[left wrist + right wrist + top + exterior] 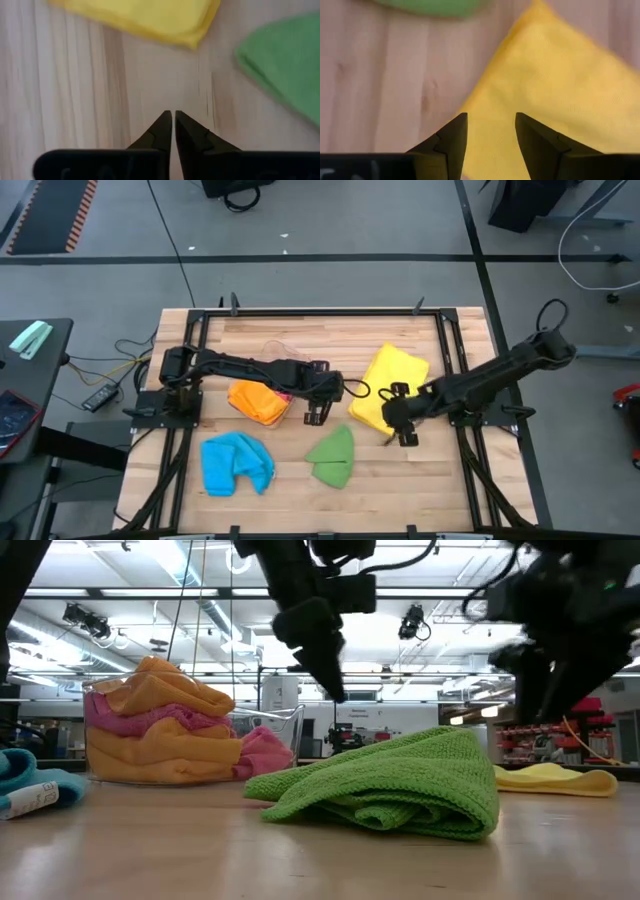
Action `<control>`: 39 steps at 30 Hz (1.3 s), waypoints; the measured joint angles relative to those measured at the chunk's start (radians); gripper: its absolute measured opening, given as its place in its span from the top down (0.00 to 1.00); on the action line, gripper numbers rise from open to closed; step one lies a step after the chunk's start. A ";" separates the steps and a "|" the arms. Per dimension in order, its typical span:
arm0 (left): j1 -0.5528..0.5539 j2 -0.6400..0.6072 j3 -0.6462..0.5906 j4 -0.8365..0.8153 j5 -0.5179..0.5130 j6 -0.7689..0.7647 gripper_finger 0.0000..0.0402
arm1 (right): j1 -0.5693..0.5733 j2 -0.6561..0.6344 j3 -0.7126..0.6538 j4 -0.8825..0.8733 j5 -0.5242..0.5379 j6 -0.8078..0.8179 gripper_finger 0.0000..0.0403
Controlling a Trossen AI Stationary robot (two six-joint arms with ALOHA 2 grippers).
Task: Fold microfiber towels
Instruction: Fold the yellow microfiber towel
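A folded yellow towel (pixel 390 385) lies flat on the table right of centre. A green towel (pixel 335 458), folded into a rough triangle, lies nearer the front edge. A crumpled blue towel (pixel 235 463) lies at the front left. Orange towels (pixel 256 402) and a pink one (pixel 265 752) are piled in a clear tub. My left gripper (pixel 173 120) hangs shut above bare wood between the tub, the yellow towel (pixel 145 17) and the green towel (pixel 285 60). My right gripper (pixel 491 120) is open above the near edge of the yellow towel (pixel 555 75), clear of it.
The clear plastic tub (pixel 285 725) stands left of centre under the left arm. Black frame rails (pixel 455 370) run along the table's sides and far edge. Bare wood (pixel 430 490) shows at the front right.
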 joint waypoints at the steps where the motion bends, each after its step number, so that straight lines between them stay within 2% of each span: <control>1: -0.004 0.002 -0.009 0.036 0.000 0.009 0.91 | 0.031 -0.015 -0.007 0.015 0.040 0.016 0.57; 6: -0.026 0.015 -0.114 0.267 0.000 0.085 0.81 | 0.161 -0.030 -0.038 0.040 0.253 0.144 0.57; 8: -0.031 0.028 -0.158 0.415 0.002 0.090 0.75 | 0.205 -0.022 -0.042 0.040 0.309 0.207 0.57; 12: -0.033 0.049 -0.223 0.600 0.000 0.075 0.65 | 0.279 0.004 -0.042 0.031 0.406 0.317 0.57; 17: -0.048 0.104 -0.234 0.688 -0.046 0.033 0.56 | 0.350 0.040 -0.044 0.031 0.518 0.392 0.57; 23: -0.090 0.210 -0.226 0.862 -0.172 0.070 0.50 | 0.383 0.058 -0.044 0.028 0.564 0.443 0.57; 26: -0.109 0.229 -0.228 0.896 -0.218 0.086 0.48 | 0.385 0.065 -0.043 0.038 0.573 0.446 0.57; 32: -0.114 0.246 -0.220 0.954 -0.228 0.085 0.46 | 0.391 0.067 -0.044 0.041 0.581 0.448 0.57; 39: -0.109 0.284 -0.222 0.987 -0.230 0.115 0.49 | 0.391 0.067 -0.044 0.053 0.592 0.449 0.57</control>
